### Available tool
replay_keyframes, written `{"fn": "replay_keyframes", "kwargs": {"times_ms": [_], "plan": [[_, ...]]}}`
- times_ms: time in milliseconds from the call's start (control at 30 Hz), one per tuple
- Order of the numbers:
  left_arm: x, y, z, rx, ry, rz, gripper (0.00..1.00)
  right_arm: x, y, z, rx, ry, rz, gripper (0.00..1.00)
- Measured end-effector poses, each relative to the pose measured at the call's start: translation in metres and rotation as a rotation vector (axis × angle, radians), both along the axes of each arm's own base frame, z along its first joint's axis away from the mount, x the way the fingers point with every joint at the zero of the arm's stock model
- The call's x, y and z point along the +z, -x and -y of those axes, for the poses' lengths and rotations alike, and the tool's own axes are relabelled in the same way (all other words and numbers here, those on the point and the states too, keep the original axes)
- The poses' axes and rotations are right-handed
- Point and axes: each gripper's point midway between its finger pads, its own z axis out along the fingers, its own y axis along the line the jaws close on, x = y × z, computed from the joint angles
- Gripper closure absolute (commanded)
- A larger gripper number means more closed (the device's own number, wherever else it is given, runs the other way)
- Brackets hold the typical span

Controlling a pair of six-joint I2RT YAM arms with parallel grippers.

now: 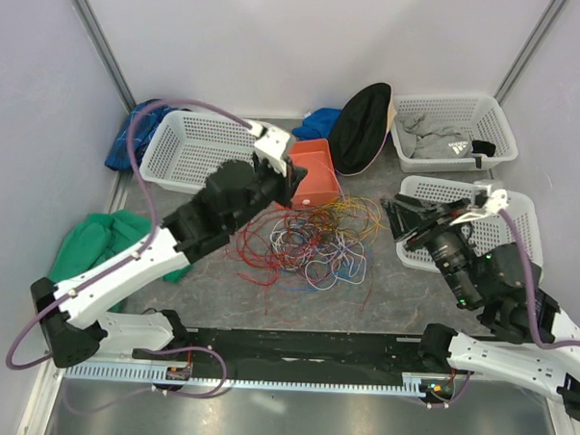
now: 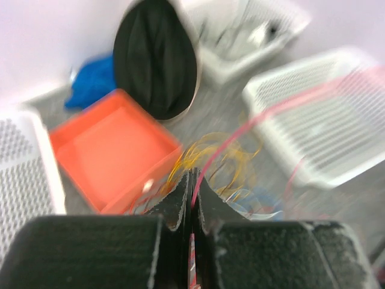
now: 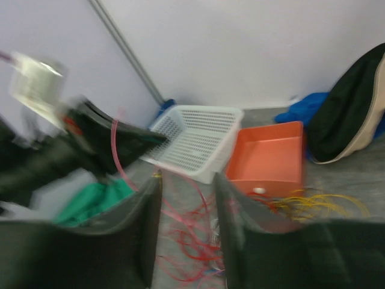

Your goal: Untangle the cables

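Note:
The cables [image 1: 313,240] lie in a loose tangle of red, yellow, white and blue wires on the grey table, just in front of the orange tray. My left gripper [image 1: 293,182] hovers at the tangle's back edge, shut on a thin red cable [image 2: 240,127] that runs up and to the right from its tips [image 2: 194,180]. My right gripper [image 1: 390,210] is at the tangle's right side, open [image 3: 186,198] with nothing clamped. Red strands [image 3: 192,241] on the table show through the gap between its jaws. The wrist views are blurred.
An orange tray [image 1: 316,175] sits behind the tangle, next to a white basket [image 1: 192,151]. Two more white baskets [image 1: 453,128] [image 1: 464,201] stand at the right. A black cap [image 1: 361,124] and blue cloth [image 1: 318,122] lie at the back, green cloth [image 1: 101,238] at the left.

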Motion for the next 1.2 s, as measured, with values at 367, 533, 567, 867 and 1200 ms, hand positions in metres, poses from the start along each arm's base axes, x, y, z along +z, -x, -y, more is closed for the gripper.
{"fn": "replay_keyframes", "kwargs": {"times_ms": [367,533,567,867,1200], "plan": [[0.178,0.026,-0.014,-0.095,0.285,0.036,0.98,-0.074,-0.02,-0.035,-0.024,0.238,-0.168,0.02],[0.165,-0.012,-0.02,-0.029,0.28,-0.052,0.98,-0.071,-0.016,-0.028,-0.022,0.214,-0.17,0.02],[0.157,-0.023,-0.024,0.0,0.271,-0.076,0.98,-0.07,-0.015,-0.025,-0.022,0.204,-0.167,0.02],[0.133,-0.108,-0.08,0.193,0.321,-0.196,0.98,-0.066,-0.01,-0.007,-0.047,0.175,-0.147,0.02],[0.231,-0.129,-0.074,0.106,0.506,-0.026,0.98,-0.081,-0.015,-0.001,-0.094,0.231,-0.152,0.02]]}}
